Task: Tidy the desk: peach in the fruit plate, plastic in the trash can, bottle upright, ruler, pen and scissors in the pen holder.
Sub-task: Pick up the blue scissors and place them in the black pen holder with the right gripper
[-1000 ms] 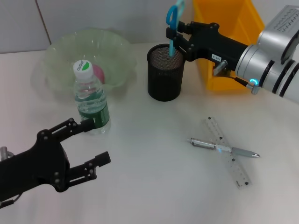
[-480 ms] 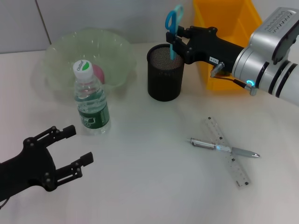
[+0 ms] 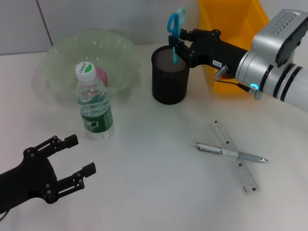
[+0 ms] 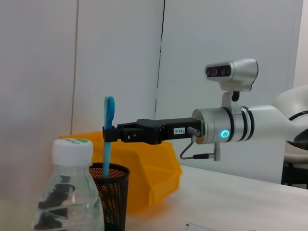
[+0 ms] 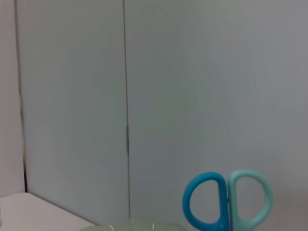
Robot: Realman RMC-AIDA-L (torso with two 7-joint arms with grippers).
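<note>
While the scissors [image 3: 175, 29] stand upright with their blue handles high above the pen holder [image 3: 170, 74], their blades reach down past its rim and the tips show against the black mesh. The right gripper [image 3: 176, 45] is clamped on the scissors just below the handles, directly over the holder's opening; in the right wrist view only the two handle loops show, the rest cut off at the edge. From the left wrist view the same scissors hang straight down into the holder, gripped at the end of the right arm.

Behind the holder and touching nothing of it sits the yellow bin [image 3: 236, 33], partly covered by the right arm. Beside the holder, toward the robot's left, is the clear fruit plate [image 3: 62, 53], with the peach [image 3: 101, 75] inside it, half hidden by the bottle [image 3: 94, 103], which stands upright in front of the plate.

In front of the holder, toward the robot's right, the pen [image 3: 230, 153] lies across the ruler [image 3: 234, 162] on the table [image 3: 154, 192], the two touching where they cross.

Well in front of the holder, on the bottle's side, the left gripper [image 3: 74, 156] hovers over the table with its fingers spread wide and nothing between them.
</note>
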